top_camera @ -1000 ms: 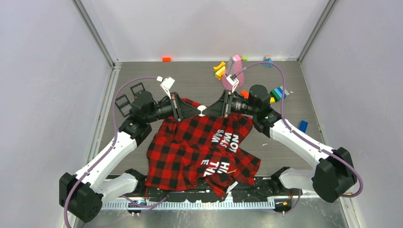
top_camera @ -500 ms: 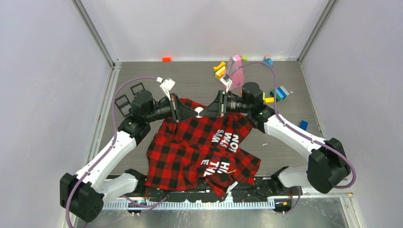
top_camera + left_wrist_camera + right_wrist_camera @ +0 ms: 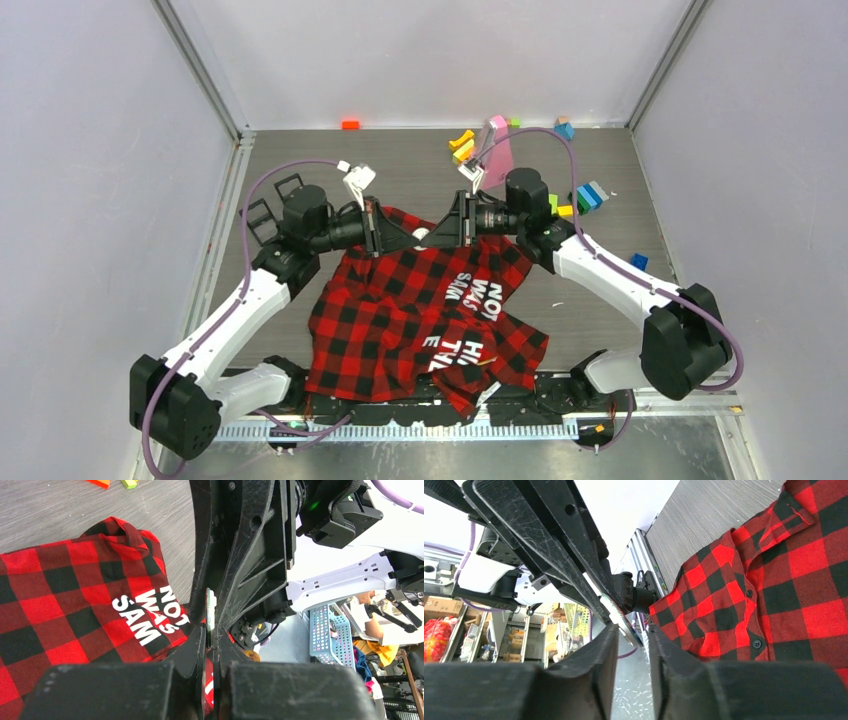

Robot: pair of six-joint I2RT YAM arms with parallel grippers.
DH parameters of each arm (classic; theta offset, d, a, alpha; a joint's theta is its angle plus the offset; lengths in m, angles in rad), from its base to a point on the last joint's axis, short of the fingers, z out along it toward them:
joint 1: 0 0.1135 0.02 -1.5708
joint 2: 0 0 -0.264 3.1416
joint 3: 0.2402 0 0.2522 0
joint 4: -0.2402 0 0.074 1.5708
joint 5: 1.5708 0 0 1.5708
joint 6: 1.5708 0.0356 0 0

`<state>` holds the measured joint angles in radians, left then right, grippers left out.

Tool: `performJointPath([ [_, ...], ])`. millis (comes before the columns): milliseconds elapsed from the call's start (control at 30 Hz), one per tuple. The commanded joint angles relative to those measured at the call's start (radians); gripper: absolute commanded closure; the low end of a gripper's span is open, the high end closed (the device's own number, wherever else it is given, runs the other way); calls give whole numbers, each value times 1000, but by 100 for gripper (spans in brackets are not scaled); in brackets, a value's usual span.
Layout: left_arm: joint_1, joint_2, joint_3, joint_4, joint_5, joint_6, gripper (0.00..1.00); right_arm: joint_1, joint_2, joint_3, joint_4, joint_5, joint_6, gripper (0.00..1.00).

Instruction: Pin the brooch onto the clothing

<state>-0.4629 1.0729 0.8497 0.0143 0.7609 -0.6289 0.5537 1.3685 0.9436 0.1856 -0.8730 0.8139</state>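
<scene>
Shirt [image 3: 420, 320], red-black check with white lettering, lay rumpled from the desk's near edge to mid-desk, partly overhanging the near edge. Just short of its far edge both claws met tip to tip above the cloth. Left claw [image 3: 412, 240] was pinched down on the brooch [image 3: 422, 234], a thin white disc seen edge-on in the left wrist view, with almost no gap between the fingers. Right claw [image 3: 437, 235] had its fingers a narrow slot apart with the disc's rim in the slot; could not tell if it clamped. Brooch was off the shirt. Coloured blocks [image 3: 585, 196] sat toward the far right corner, and an orange block [image 3: 350, 124] at the far edge.
</scene>
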Motion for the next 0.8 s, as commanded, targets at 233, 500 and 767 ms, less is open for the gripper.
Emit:
performJointPath([
  [233, -37, -12, 49, -76, -84, 15, 100, 6, -102, 59, -156, 108, -136, 44],
  [500, -37, -19, 8, -109, -95, 35, 100, 2, -264, 61, -511, 489, -210, 39],
  [767, -35, 22, 88, -282, -41, 215, 100, 2, -256, -63, -819, 916, -171, 41],
])
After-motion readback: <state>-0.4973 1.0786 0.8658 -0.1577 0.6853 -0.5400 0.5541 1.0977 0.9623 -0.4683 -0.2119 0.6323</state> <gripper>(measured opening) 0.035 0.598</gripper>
